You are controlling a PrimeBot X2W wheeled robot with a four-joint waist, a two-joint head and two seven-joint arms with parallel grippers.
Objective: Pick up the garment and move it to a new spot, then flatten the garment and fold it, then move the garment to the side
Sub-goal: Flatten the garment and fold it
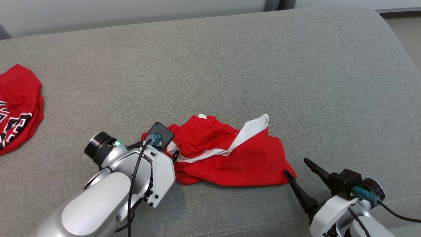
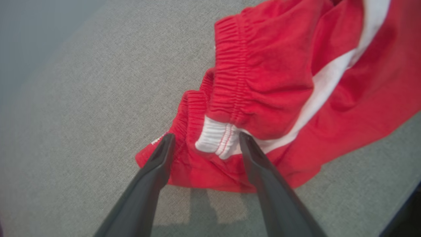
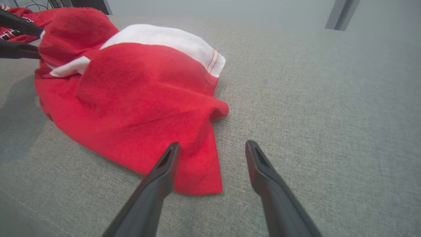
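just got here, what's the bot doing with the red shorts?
Both grippers are open and nothing is lifted yet. The left gripper straddles the elastic waistband of the crumpled red shorts, which lie on the grey cushion. The right gripper sits at the opposite hem corner. A second red garment lies at the far left.

head view, red shirt (image 1: 16,105) cut off left, left gripper (image 2: 206,138) fingers hidden by wrist

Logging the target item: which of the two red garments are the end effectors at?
The crumpled red fabric shorts with white stripes; the red shirt with black-and-white print lies apart, far left.
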